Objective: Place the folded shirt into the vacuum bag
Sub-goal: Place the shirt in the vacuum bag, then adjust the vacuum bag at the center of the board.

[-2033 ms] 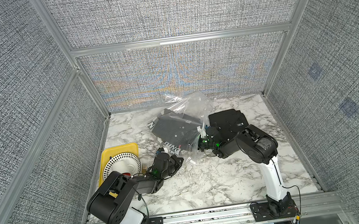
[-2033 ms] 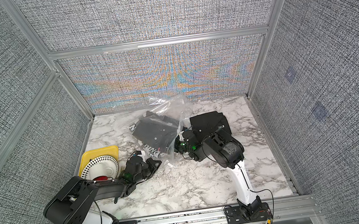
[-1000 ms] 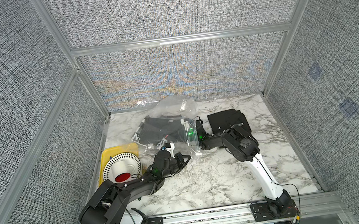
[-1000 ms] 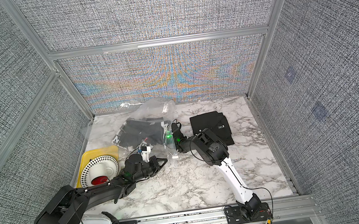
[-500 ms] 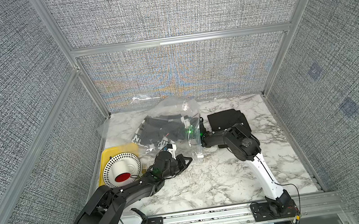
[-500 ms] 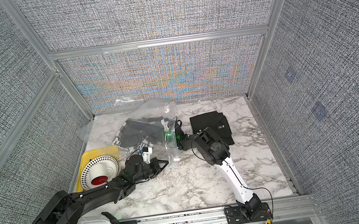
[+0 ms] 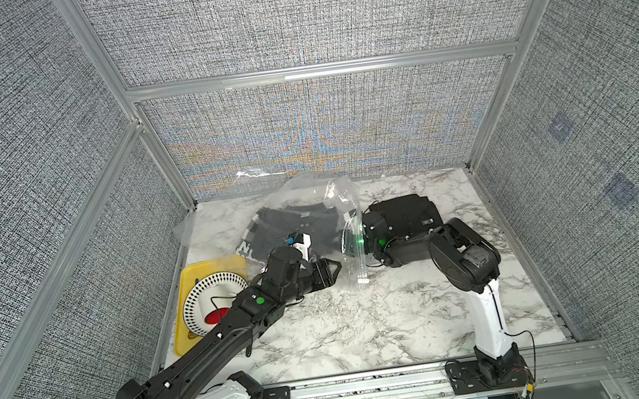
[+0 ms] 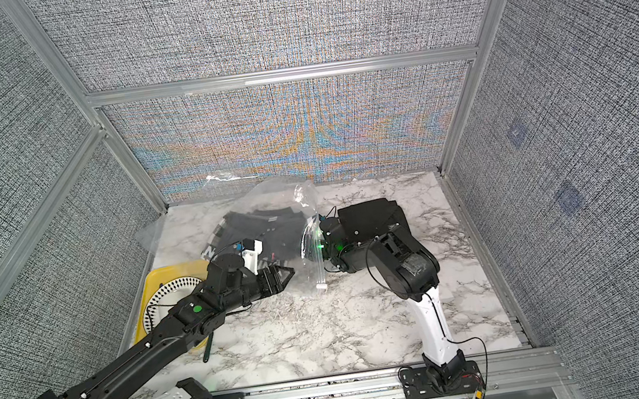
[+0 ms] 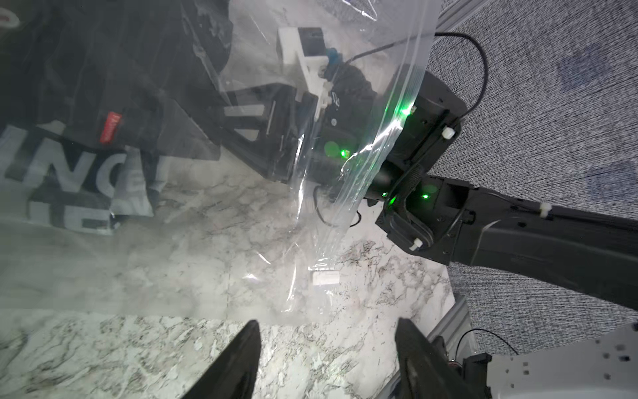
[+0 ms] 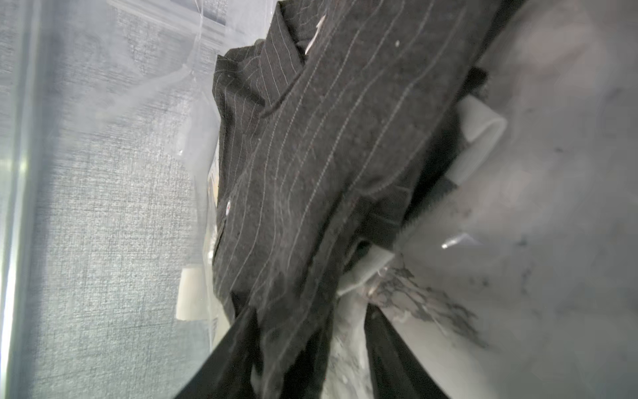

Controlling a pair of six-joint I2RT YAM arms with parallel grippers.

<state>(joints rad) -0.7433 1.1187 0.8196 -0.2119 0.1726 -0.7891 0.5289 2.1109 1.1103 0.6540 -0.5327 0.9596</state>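
The vacuum bag (image 7: 331,190) (image 8: 287,192) is clear crinkly plastic lying at the back left of the marble table, its mouth facing right. A dark pinstriped folded shirt (image 10: 310,155) (image 7: 309,227) lies inside it. My right gripper (image 10: 310,311) reaches in through the mouth. Its jaws stand apart, with the shirt's cloth hanging loose between them against one finger. My left gripper (image 7: 333,268) (image 9: 326,345) is open and empty just in front of the bag's near edge (image 9: 310,241), not touching it. The bag's white slider (image 9: 324,278) rests on the table.
A dark garment with white lettering (image 9: 69,172) also lies in the bag. Another black folded garment (image 7: 399,215) sits right of the bag, behind my right wrist. A yellow tray (image 7: 190,280) with a patterned white plate is at the left edge. Fabric walls enclose the table.
Both grippers went from shut to open. The left let go of the bag's edge, which sank to the table. The right let go of the shirt inside the bag.
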